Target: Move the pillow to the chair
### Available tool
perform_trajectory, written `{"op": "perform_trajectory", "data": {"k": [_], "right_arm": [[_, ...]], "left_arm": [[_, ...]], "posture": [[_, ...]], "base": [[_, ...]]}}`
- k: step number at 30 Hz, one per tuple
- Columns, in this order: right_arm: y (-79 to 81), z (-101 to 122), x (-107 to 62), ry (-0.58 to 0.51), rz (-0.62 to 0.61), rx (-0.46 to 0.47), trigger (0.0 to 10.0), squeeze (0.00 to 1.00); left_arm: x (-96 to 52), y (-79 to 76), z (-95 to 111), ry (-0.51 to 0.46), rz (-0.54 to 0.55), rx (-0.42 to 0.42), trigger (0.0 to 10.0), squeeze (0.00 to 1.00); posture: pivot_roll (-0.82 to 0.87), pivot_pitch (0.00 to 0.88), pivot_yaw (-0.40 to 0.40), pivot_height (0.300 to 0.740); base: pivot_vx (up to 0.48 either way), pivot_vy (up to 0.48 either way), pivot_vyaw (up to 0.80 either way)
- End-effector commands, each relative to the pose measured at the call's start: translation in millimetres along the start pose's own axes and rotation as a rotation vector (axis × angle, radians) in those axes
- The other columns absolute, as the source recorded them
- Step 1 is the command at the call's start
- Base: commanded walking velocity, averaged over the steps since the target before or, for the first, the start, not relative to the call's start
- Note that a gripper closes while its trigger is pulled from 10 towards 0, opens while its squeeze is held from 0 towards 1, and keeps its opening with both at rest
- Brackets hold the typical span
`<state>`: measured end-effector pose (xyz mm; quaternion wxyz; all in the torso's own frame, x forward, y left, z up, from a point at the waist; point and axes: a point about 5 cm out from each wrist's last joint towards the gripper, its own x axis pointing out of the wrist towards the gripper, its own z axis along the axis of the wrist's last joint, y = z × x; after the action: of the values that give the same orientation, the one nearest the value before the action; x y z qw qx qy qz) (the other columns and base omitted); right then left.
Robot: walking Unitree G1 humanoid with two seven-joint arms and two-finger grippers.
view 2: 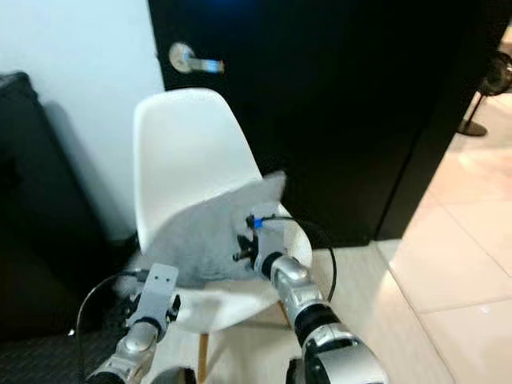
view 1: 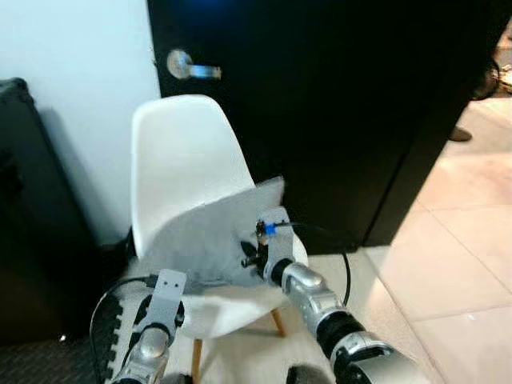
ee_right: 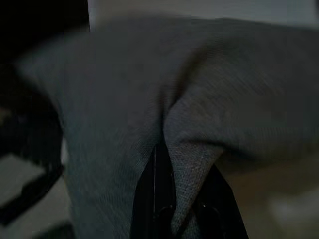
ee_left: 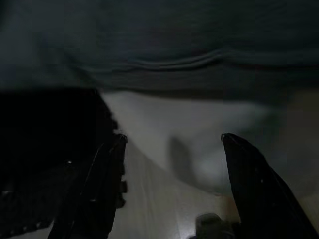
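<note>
Both head views are coming through soft and slightly blurred. Bright light is glaring off the pale floor tiles on the robot's right, while the black door is swallowing detail. A shadow is falling on the wall beside the white chair. Both wrist views are looking dim, murky and out of focus.

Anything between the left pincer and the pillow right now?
Nothing. In the left wrist view the open left pincer faces the white chair seat's edge, with the gray pillow held just above it.
</note>
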<state>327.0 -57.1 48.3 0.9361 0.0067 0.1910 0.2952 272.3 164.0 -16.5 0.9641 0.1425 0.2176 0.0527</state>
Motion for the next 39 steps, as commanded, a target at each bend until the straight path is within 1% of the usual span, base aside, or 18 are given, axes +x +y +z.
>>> {"op": "perform_trajectory", "data": {"k": [1,4,5,6,8,12,15,17,19,21,25,26,28,29,31,33,35,39], "right_arm": [[6.0,8,4.2,-0.008,0.018,-0.071,10.0,0.00],[7.6,8,5.1,0.000,0.013,-0.115,10.0,0.00],[11.0,11,7.1,-0.003,0.020,-0.153,10.0,0.00],[11.0,11,7.1,-0.003,0.020,-0.153,10.0,0.00],[17.3,18,11.0,-0.015,0.038,-0.205,10.0,0.00],[21.2,24,13.6,-0.027,0.046,-0.236,10.0,0.00],[27.1,33,18.3,-0.036,0.035,-0.295,10.0,0.00],[29.1,43,22.3,-0.040,-0.010,-0.337,10.0,0.00],[29.1,47,23.7,-0.041,-0.034,-0.347,10.0,0.00],[29.7,56,26.9,-0.035,-0.098,-0.401,10.0,0.00],[31.0,60,28.4,-0.035,-0.127,-0.432,10.0,0.00],[32.0,63,29.6,-0.032,-0.154,-0.456,10.0,0.00],[40.0,69,32.9,-0.036,-0.182,-0.505,10.0,0.00],[40.0,69,32.9,-0.036,-0.182,-0.505,10.0,0.00],[48.0,71,35.3,-0.040,-0.186,-0.536,10.0,0.00],[54.1,70,37.0,-0.023,-0.192,-0.507,10.0,0.00],[58.9,68,38.1,-0.015,-0.197,-0.512,10.0,0.00],[60.5,67,38.6,-0.007,-0.211,-0.414,10.0,0.00]], "left_arm": [[1.2,-1.3,4,-0.011,0.002,-0.014,10.0,0.00],[1.2,-1.8,4,-0.012,0.002,-0.017,10.0,0.00],[1.0,-2.4,4,-0.012,0.001,-0.018,10.0,0.00],[1.0,-2.4,4,-0.012,0.001,-0.018,10.0,0.00],[0.2,-4.0,3,-0.011,-0.001,-0.020,10.0,0.00],[-0.1,-4.8,3,-0.011,-0.002,-0.023,10.0,0.00],[-0.8,-6.5,4,-0.015,-0.003,-0.028,10.0,0.00],[-1.7,-8.1,4,-0.022,-0.002,-0.034,10.0,0.00],[-2.2,-8.7,4,-0.025,-0.002,-0.037,10.0,0.00],[-3.6,-10.1,4,-0.032,-0.002,-0.042,10.0,0.00],[-4.7,-10.9,3,-0.036,-0.002,-0.045,10.0,0.00],[-5.6,-11.5,2,-0.039,-0.003,-0.047,10.0,0.00],[-8.3,-12.6,1,-0.052,-0.002,-0.053,10.0,0.00],[-8.3,-12.6,1,-0.052,-0.002,-0.053,10.0,0.00],[-9.8,-12.7,2,-0.066,0.001,-0.058,10.0,0.00],[-10.6,-12.0,8,-0.103,0.008,-0.066,10.0,0.00],[-12.0,-10.7,14,-0.143,0.016,-0.066,10.0,0.00],[-16.5,0.6,28,-0.224,0.054,-0.064,10.0,0.00]], "posture": [[0.05,0.010,-0.038,0.565],[0.05,0.012,-0.039,0.565],[0.05,0.013,-0.040,0.565],[0.05,0.013,-0.040,0.565],[0.05,0.018,-0.041,0.565],[0.05,0.022,-0.045,0.565],[0.06,0.040,-0.054,0.565],[0.07,0.053,-0.060,0.565],[0.08,0.058,-0.063,0.565],[0.09,0.078,-0.070,0.565],[0.10,0.092,-0.077,0.565],[0.11,0.103,-0.081,0.565],[0.14,0.134,-0.090,0.565],[0.14,0.134,-0.090,0.565],[0.14,0.144,-0.092,0.565],[0.16,0.153,-0.097,0.565],[0.18,0.172,-0.101,0.565],[0.22,0.214,-0.105,0.565]], "base": [[0.000,0.000,0.00],[0.000,0.000,0.00],[0.000,0.000,0.00],[0.000,0.000,0.00],[0.000,0.000,0.00],[0.000,0.000,0.00],[0.000,0.000,0.00],[0.000,0.000,0.00],[0.000,0.000,0.00],[0.000,0.000,0.00],[0.000,0.000,0.00],[0.000,0.000,0.00],[0.000,0.000,0.00],[0.000,0.000,0.00],[0.000,0.000,0.00],[0.000,0.000,0.00],[0.000,0.000,0.00],[0.000,0.000,0.00]]}}
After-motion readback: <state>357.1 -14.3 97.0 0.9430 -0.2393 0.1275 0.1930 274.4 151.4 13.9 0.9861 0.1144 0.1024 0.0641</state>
